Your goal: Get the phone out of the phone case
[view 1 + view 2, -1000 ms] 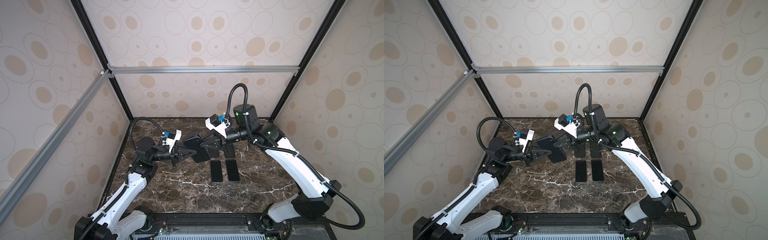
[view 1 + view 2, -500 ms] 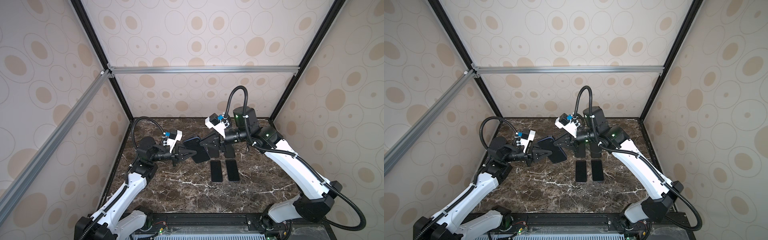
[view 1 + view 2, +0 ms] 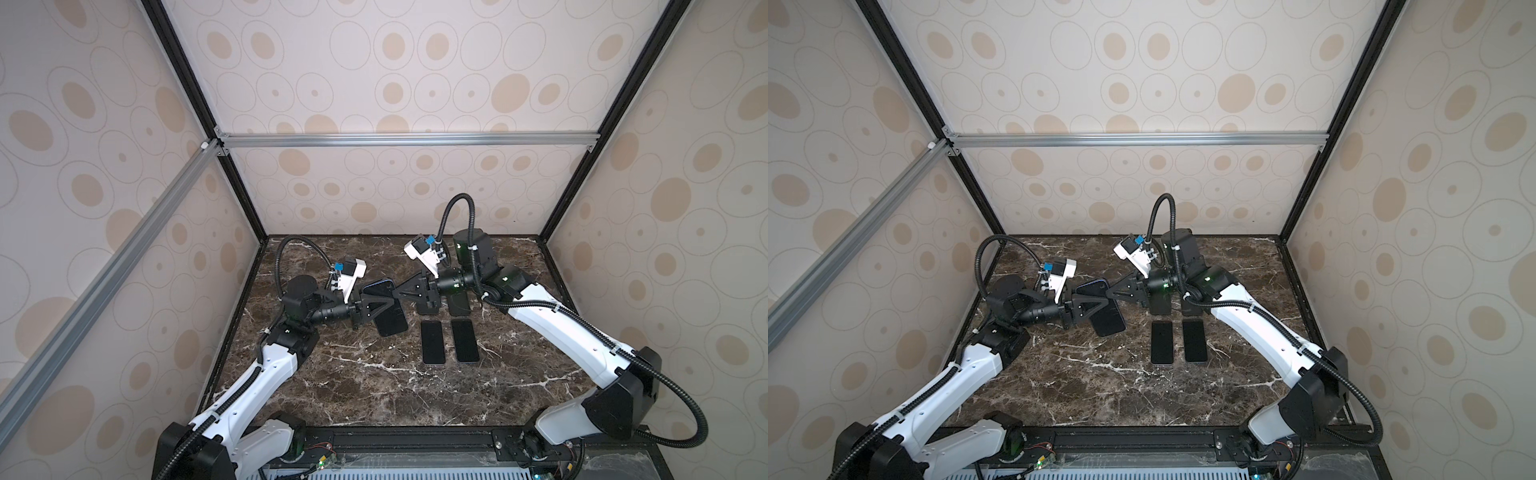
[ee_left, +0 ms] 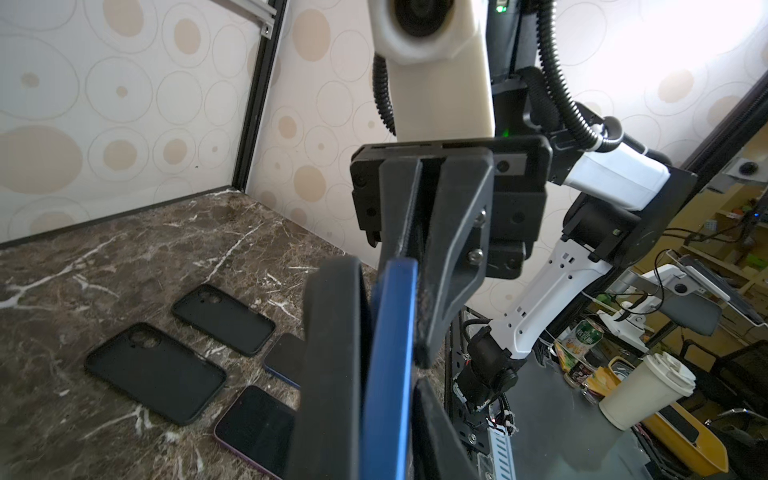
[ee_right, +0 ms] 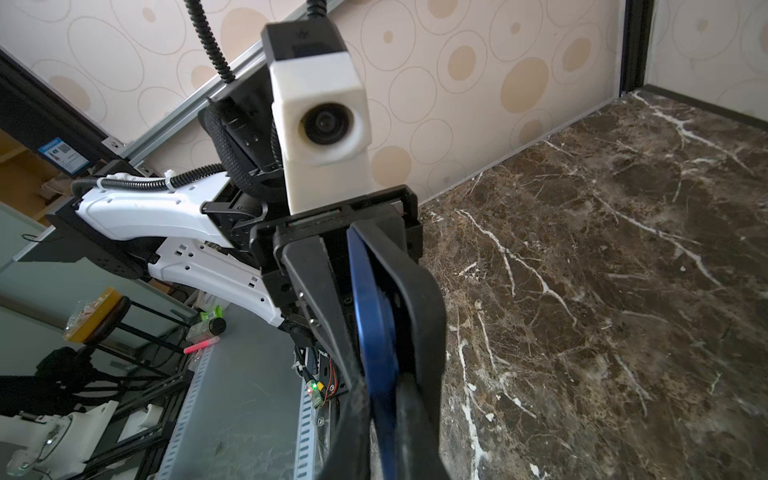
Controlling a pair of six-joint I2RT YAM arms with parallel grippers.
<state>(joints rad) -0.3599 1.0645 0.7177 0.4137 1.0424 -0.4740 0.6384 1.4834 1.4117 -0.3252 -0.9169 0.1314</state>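
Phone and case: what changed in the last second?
The right gripper edged toward the left gripper and now pinches the blue phone by its edge; the left one seems to have eased, the black case gaping off the phone. The two phones on the table stayed put.

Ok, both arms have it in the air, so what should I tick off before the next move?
1. Hold of the right gripper on the blue phone: ok, closed on its edge.
2. The black case peeled away at that end: ok.
3. Case fully off: cannot tell.
4. Hold of the left gripper on the case: cannot tell.
5. Held pair apart from the loose phones and empty cases on the table: ok.
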